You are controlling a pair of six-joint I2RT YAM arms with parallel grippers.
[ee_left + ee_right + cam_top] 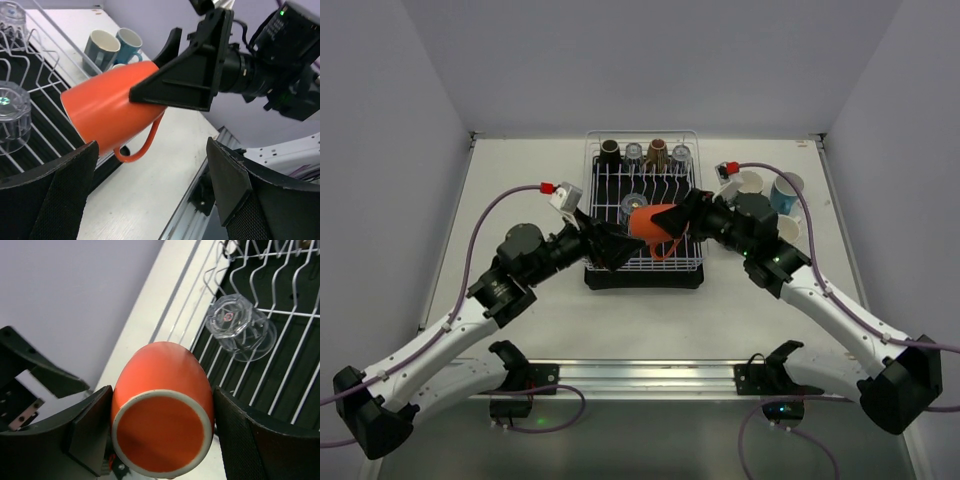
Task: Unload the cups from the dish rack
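An orange cup (655, 222) (105, 110) (162, 405) hangs on its side above the front of the white wire dish rack (650, 190), handle down. My right gripper (685, 215) (162, 390) is shut on it, a finger pressed against each side. My left gripper (615, 245) (152, 145) stands open just to the cup's left, its jaws wide and holding nothing. The rack's back row holds a black cup (610, 152), a brown cup (658, 152) and two clear glasses (634, 153). Another clear glass (633, 205) (240, 325) sits upside down mid-rack.
Right of the rack, a white cup (748, 183) and a teal cup (785, 190) (130, 42) stand on the table beside the right arm. The rack sits on a black drip tray (640, 278). A metal rail (640, 375) runs along the near edge.
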